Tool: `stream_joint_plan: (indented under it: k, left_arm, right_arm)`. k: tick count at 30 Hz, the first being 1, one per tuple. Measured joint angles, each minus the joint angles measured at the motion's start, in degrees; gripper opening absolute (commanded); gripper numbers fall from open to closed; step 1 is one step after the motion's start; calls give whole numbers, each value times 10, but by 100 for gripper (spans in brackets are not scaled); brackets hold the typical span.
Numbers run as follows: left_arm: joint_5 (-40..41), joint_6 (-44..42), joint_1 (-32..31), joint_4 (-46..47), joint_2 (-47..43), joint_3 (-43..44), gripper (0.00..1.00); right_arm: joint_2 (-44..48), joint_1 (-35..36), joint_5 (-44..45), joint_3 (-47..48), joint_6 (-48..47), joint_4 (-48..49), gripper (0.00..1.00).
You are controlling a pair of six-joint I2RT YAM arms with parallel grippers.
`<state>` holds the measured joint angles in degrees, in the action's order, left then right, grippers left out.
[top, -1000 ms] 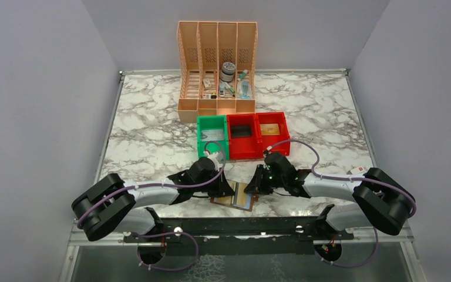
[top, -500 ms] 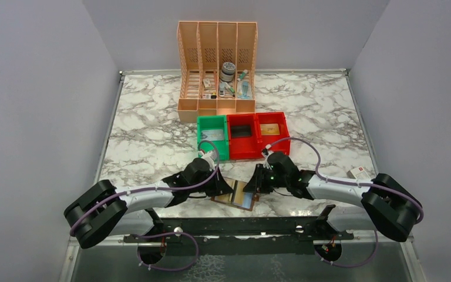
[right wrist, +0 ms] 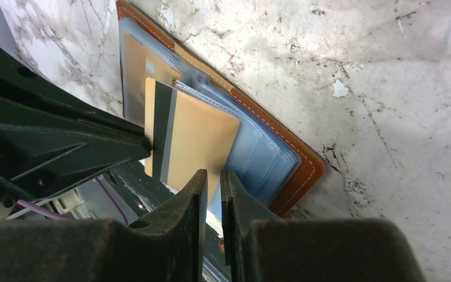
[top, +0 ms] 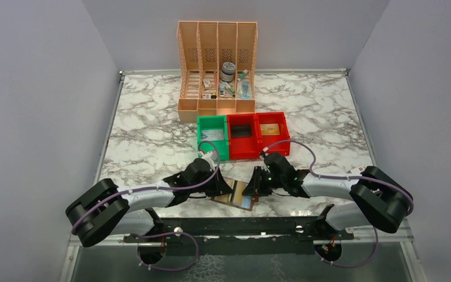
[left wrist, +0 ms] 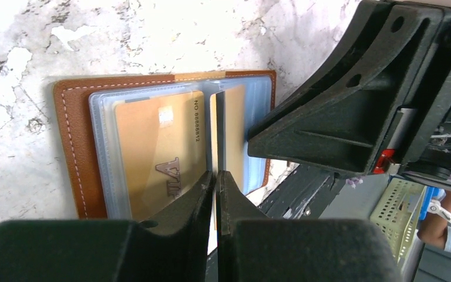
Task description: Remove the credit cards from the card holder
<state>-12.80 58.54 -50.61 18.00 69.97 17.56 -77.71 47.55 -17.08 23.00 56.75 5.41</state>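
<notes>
Gold card over stitched brown card holder, right tool slightly open, left tool near-closed, grip unclear

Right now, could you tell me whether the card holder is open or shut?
Open: the card holder lies spread flat, a gold card showing inside.

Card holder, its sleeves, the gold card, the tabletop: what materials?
card holder: brown leather or faux leather, matte, pale stitching along the edge.
sleeves: clear flexible plastic, glossy.
gold card: plastic, satin, printed digits.
table: marble pattern; stone or laminate, cannot tell.

Bright even light, left claw blurred
</notes>
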Motion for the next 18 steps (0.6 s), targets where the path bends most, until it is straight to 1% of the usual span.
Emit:
stream_joint_plan:
  k: [2, 5, 11, 14, 18]
  left_arm:
    - [0, 1, 0, 2, 10, 0, 15]
    - [-2, 6, 0, 9, 19, 0, 21]
    - [-9, 17, 1, 37, 28, 0, 21]
    - [-16, 21, 4, 46, 39, 0, 18]
    - [-24, 24, 6, 56, 52, 0, 7]
  right_arm:
    - [-6, 0, 0, 0, 8, 5, 15]
    - [-9, 0, 6, 3, 20, 1, 15]
    - [-2, 1, 27, 8, 31, -14, 15]
    - [2, 1, 34, 7, 32, -17, 15]
    - [7, 1, 41, 7, 32, -23, 15]
